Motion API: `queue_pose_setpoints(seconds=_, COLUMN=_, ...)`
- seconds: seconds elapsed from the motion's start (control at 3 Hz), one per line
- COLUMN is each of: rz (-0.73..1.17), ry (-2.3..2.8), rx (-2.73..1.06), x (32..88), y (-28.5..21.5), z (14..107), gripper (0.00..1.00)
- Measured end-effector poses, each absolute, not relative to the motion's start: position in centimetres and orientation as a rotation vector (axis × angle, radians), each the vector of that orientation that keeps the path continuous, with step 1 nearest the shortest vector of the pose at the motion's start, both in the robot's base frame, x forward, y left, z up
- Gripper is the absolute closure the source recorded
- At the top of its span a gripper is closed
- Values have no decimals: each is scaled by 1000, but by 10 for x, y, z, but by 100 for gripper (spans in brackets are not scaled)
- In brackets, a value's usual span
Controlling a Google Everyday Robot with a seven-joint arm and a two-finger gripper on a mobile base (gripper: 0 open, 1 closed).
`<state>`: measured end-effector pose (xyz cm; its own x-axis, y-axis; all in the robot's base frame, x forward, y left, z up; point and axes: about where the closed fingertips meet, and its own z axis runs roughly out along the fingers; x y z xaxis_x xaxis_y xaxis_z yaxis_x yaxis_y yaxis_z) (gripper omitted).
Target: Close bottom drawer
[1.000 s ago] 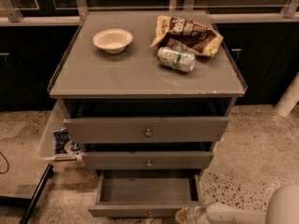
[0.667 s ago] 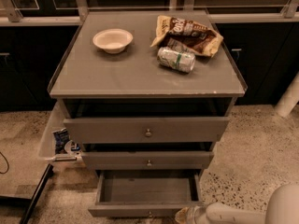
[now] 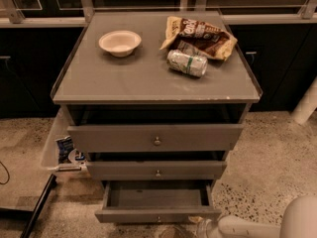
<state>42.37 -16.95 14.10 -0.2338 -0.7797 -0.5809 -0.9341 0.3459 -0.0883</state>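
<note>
Currently, the bottom drawer (image 3: 156, 199) is found pulled out at the foot of the grey cabinet (image 3: 124, 78), lowest of 3, with its inside exposed. The gripper (image 3: 198, 228) is seen low at the view's bottom edge, just beside the drawer front's right end. It is spread wide.

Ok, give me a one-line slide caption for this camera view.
Bottom drawer open, the gripper low at its front right; bowl, can and snack bag on the cabinet top.

tool (image 3: 192, 228) at 5 o'clock of open bottom drawer (image 3: 148, 215) front; floor at its 6 o'clock free; bin (image 3: 53, 150) at 10 o'clock.
</note>
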Motion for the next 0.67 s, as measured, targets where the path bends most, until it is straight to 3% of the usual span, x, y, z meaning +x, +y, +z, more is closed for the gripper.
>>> queue_pose_setpoints(seconds=0.67, rz=319, ry=2039, rx=-1481, x=465, y=-191, z=145, gripper=42)
